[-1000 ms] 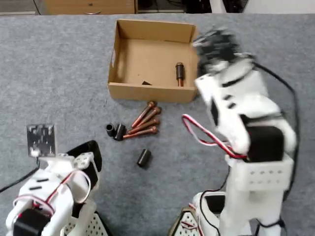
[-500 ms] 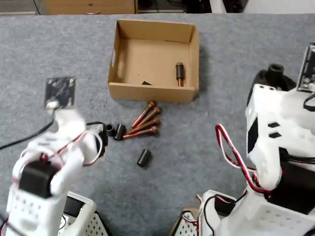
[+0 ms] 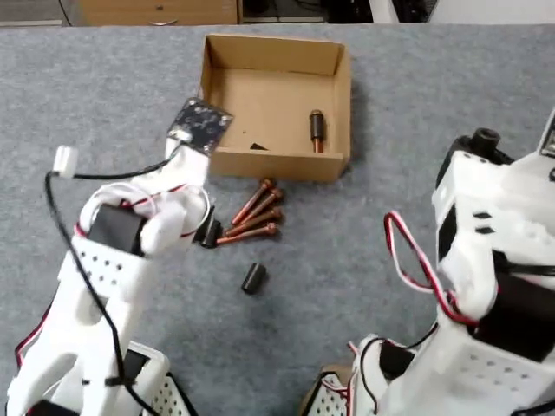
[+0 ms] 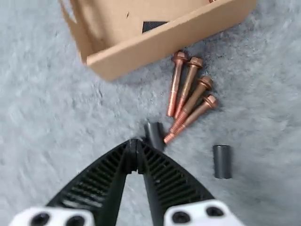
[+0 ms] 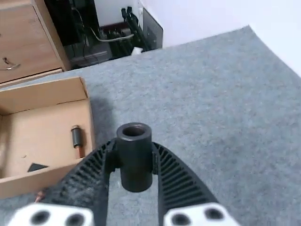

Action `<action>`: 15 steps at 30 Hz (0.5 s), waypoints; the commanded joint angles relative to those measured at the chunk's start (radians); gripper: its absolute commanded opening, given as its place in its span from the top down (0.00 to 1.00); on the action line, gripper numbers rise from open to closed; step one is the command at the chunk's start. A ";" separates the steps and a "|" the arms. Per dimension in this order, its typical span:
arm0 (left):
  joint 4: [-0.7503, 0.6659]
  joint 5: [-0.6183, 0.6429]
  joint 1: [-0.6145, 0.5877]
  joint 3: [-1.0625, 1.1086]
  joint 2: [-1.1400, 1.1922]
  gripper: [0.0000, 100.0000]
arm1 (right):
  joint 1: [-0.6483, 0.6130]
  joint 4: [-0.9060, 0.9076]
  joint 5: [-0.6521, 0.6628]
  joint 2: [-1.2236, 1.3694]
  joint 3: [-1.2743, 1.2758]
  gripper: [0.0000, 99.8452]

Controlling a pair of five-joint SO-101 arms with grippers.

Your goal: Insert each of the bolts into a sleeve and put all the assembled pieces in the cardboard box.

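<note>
Inside box (image 3: 269, 163) (cardboard): one sleeved bolt (image 3: 316, 129)

Loose copper-coloured metal bolts (image 4: 186, 88): four
Empty black cylindrical sleeves (image 4: 222, 161): four in sight
Bolt-in-sleeve assemblies (image 3: 316, 128): one
Brown cardboard boxes (image 3: 269, 163): one

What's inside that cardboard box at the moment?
In the cardboard box lies one bolt pushed into a black sleeve, near its right wall, plus a small dark scrap by the front wall. The left arm's circuit board covers the box's front-left corner.
</note>
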 commanded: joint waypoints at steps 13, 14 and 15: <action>-0.160 -0.373 0.072 -0.052 0.361 0.98 | 0.139 -0.381 -0.005 -0.010 0.409 1.00; -0.178 -0.400 0.080 -0.052 0.380 0.98 | 0.137 -0.396 -0.003 -0.010 0.424 1.00; -0.195 -0.437 0.089 -0.052 0.398 0.98 | 0.136 -0.410 -0.003 -0.010 0.437 1.00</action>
